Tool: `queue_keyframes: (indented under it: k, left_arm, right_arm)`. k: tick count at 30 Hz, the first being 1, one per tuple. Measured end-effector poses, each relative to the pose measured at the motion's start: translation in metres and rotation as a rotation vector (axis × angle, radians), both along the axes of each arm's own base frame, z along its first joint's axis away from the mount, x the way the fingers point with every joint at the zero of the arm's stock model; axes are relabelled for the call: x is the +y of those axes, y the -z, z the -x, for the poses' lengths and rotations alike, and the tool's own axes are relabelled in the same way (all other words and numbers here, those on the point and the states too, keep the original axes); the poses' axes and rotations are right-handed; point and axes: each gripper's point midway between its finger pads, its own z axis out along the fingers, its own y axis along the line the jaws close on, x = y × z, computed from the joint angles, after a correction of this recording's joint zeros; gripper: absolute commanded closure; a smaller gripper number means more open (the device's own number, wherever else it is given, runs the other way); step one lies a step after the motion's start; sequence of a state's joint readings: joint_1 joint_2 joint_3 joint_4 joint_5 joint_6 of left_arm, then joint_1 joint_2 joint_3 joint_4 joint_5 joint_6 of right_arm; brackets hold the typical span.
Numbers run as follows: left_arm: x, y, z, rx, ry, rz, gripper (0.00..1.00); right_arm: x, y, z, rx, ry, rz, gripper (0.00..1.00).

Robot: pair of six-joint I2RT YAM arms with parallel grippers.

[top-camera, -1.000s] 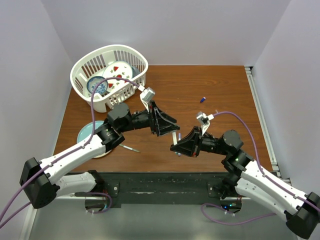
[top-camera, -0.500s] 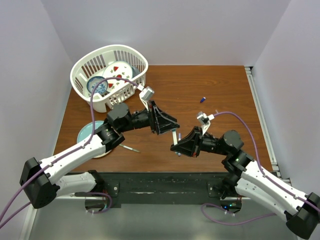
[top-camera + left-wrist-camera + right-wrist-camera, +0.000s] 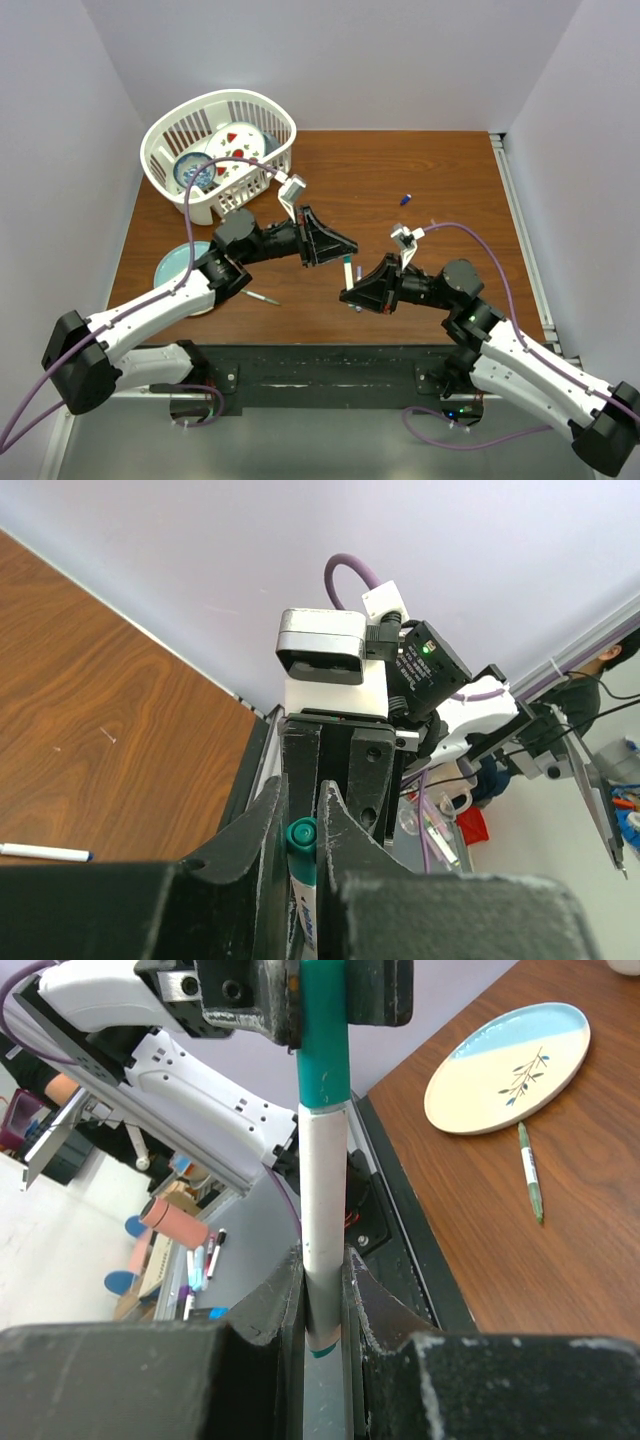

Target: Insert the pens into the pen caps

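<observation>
Because the pen [image 3: 322, 1190] is judged light, stiff and slippery, it is clamped low on the barrel by the right gripper [image 3: 322, 1268]; at top centre, the green cap [image 3: 324, 1060] is pinched by the left gripper [image 3: 322, 995].

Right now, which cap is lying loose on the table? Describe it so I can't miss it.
From the white basket at the far left, go right across the brown table. The loose cap lies alone on bare wood beyond the right arm. It is tiny and blue, unlike the green cap held between the arms or the long pen by the plate.
</observation>
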State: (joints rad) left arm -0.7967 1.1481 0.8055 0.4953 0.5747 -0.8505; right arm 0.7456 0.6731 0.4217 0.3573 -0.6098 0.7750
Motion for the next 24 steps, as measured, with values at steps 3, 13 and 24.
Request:
queue_keyframes:
  k: [3, 13, 24]
  left_arm:
    - [0.003, 0.004, 0.001, 0.005, -0.001, 0.033, 1.00]
    - [0.020, -0.012, 0.007, -0.054, -0.030, 0.098, 1.00]
    - [0.028, 0.000, 0.010, -0.068, -0.058, 0.174, 1.00]
  right_arm:
    - [0.000, 0.001, -0.001, 0.007, 0.008, 0.004, 1.00]
    - [0.007, -0.016, -0.004, -0.047, -0.030, 0.135, 1.00]
    - [0.007, -0.011, -0.004, -0.037, -0.060, 0.265, 1.00]
